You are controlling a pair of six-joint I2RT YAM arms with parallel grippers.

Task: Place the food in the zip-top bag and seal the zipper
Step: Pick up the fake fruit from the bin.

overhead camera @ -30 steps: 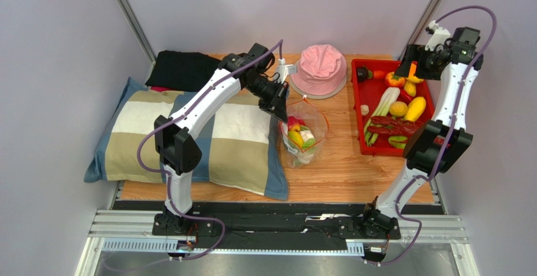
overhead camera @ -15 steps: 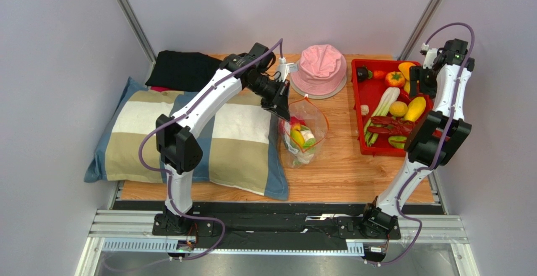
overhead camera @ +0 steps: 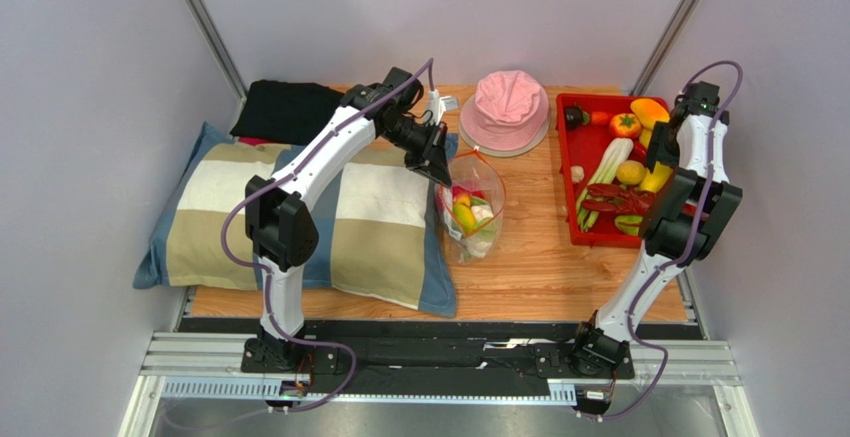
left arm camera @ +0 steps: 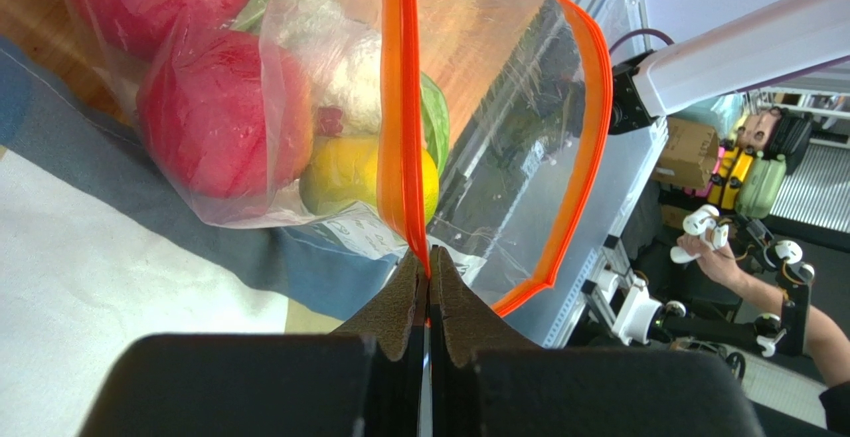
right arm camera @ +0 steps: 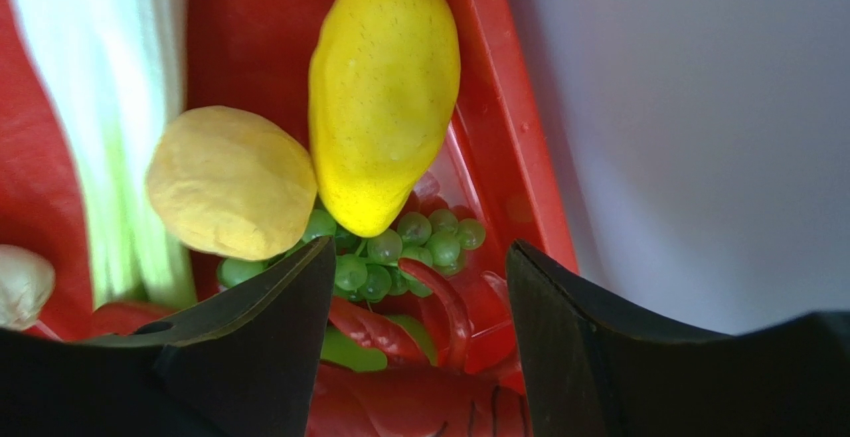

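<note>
Broadly, the bench (overhead camera: pixel 539 268) carries the red tray (overhead camera: pixel 602 241) at 3 o'clock of the zip-top bag (overhead camera: pixel 477 243), which stands mid-bench, part filled with food (overhead camera: pixel 465 216). Its film looks thin, slippery and saggy, so it is best held by the stiffer zipper (left arm camera: pixel 399 108), where the left claw (left arm camera: pixel 429 283) is clamped. The right claw (right arm camera: pixel 419 268), jaws apart, hangs over a smooth, probably light yellow fruit (right arm camera: pixel 384 88); a second ago that arm was higher up and the bag's mouth gaped wider.
</note>
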